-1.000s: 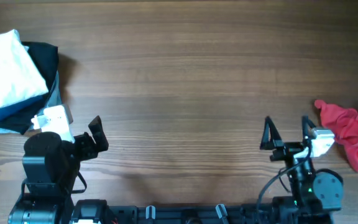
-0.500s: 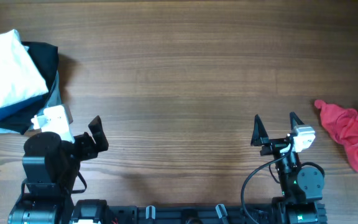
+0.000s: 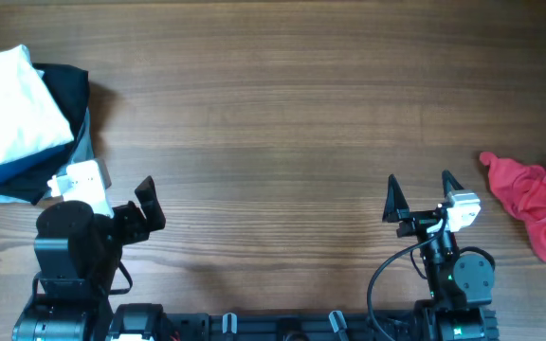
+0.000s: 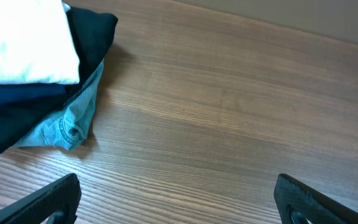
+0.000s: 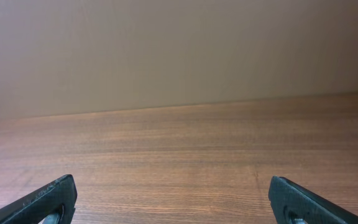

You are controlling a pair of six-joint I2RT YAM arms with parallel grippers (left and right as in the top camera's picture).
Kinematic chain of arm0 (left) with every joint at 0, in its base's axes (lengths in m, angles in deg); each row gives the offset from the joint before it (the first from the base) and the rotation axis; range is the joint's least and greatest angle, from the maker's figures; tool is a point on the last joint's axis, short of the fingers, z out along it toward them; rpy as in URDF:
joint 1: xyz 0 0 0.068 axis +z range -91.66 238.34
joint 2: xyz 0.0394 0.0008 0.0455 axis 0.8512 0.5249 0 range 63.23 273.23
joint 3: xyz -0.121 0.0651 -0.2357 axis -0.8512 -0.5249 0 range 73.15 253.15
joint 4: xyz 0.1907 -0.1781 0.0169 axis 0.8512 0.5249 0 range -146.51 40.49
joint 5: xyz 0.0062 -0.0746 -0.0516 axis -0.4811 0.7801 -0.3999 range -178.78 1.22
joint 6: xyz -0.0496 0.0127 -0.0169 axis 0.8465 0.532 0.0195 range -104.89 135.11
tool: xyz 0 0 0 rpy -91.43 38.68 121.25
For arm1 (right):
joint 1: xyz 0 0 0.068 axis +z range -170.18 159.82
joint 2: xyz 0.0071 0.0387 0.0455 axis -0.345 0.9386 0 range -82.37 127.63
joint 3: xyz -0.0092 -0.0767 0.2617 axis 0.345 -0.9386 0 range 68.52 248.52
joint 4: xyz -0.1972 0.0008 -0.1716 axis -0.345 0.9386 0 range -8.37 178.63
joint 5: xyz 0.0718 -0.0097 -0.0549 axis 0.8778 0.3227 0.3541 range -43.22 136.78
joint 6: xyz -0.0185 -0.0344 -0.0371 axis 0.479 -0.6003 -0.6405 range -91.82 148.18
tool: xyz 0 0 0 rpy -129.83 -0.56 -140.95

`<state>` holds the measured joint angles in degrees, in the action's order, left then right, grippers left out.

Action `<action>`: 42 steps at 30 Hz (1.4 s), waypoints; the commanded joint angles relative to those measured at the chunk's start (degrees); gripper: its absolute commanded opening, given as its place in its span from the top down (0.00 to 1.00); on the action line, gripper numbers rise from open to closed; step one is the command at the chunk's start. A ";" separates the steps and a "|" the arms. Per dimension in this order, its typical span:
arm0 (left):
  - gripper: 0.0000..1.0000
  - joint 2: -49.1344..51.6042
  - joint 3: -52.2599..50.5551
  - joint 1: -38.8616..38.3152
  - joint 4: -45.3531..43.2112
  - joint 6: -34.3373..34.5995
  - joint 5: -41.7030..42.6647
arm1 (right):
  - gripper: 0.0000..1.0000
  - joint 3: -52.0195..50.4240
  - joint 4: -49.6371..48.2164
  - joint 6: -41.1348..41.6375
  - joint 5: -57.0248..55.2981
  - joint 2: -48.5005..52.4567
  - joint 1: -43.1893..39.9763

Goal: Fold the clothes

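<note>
The clothes lie in two places. A stack sits at the table's far left, with a folded white garment (image 3: 12,90) (image 4: 23,43) on top of black (image 4: 89,34), dark blue and pale denim (image 4: 73,118) pieces. A crumpled red garment (image 3: 538,204) lies at the right edge. My left gripper (image 3: 112,197) (image 4: 176,202) stands open just below and right of the stack, touching nothing. My right gripper (image 3: 420,194) (image 5: 173,202) is open over bare wood, a short way left of the red garment, which its wrist view does not show.
The wooden table (image 3: 273,114) stretches between the two cloth piles. Both arm bases stand along the near edge. A plain beige wall (image 5: 179,50) rises behind the table's far edge in the right wrist view.
My right gripper has shifted left, away from the red garment, then held still. The left arm and both cloth piles have not moved.
</note>
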<state>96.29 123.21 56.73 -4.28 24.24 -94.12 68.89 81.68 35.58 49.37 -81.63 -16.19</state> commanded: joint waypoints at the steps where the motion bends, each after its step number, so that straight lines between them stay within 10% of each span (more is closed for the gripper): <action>1: 0.00 0.07 -0.35 -0.26 -0.28 0.31 -0.94 | 0.00 -0.04 -0.17 -0.83 1.09 -0.52 0.35; 23: 0.00 -19.12 -10.93 -5.31 2.32 0.31 -1.97 | 0.00 -0.04 -0.17 -0.83 1.07 -0.46 0.35; 42: 0.00 -32.92 -43.58 -5.44 -48.41 0.28 2.73 | 0.00 -0.04 -0.17 -0.83 1.07 -0.46 0.35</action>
<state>64.83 83.70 51.68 -46.75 24.41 -92.09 68.89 81.66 35.56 49.74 -81.63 -16.19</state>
